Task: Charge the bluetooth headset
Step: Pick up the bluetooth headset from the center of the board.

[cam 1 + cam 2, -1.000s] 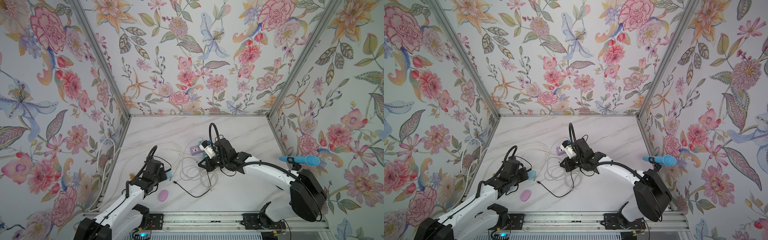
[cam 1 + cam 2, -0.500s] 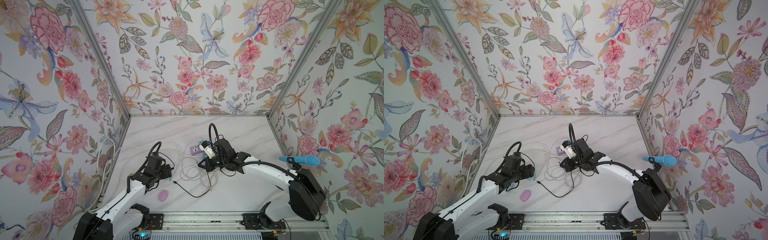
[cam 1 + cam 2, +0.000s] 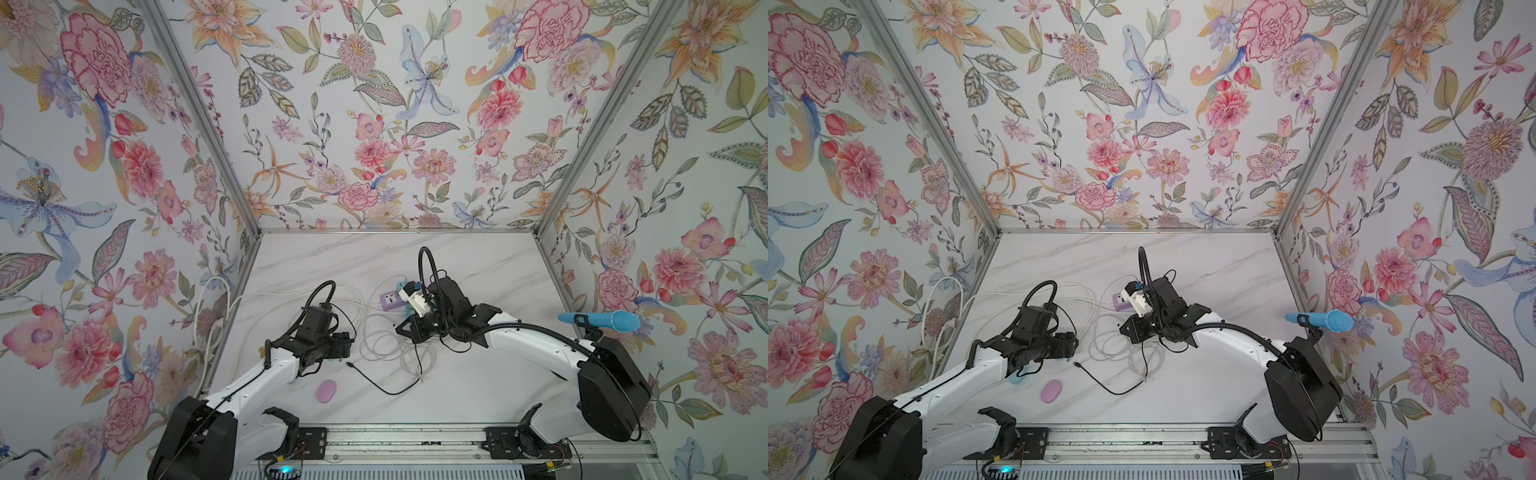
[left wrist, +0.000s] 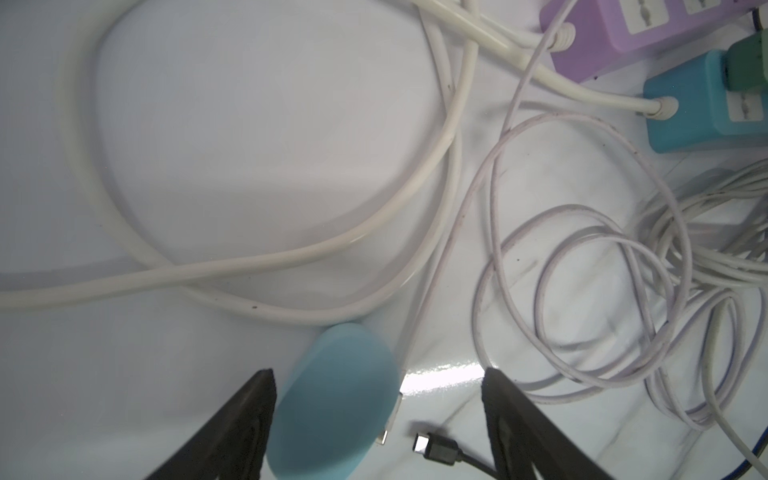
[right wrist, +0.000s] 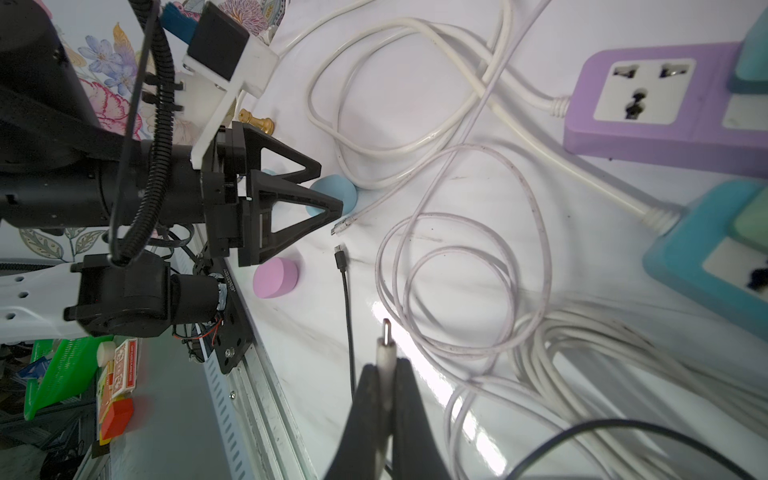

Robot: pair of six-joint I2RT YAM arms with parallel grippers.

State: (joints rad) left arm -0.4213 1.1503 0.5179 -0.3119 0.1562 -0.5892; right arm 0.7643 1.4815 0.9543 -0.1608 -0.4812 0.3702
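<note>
The bluetooth headset (image 4: 332,399) is a light blue oval case lying on the marble table. It lies between the fingers of my open left gripper (image 4: 378,372), close to one finger and not gripped. The right wrist view shows the headset (image 5: 334,193) just behind the left gripper (image 5: 330,187). My right gripper (image 5: 386,365) is shut on a white charging plug (image 5: 384,347) whose metal tip sticks out past the fingertips. In both top views the left gripper (image 3: 343,347) and right gripper (image 3: 401,330) face each other across coiled white cable (image 3: 386,345).
A pink oval case (image 3: 327,390) lies near the front edge. A loose black cable connector (image 4: 432,446) and a white USB plug (image 5: 343,226) lie beside the headset. A purple power strip (image 5: 665,108) and a blue one (image 5: 715,253) sit behind the coils.
My left gripper has opened around the blue headset case, which rests on the table. The right gripper has stayed shut on the white plug and has barely moved.
</note>
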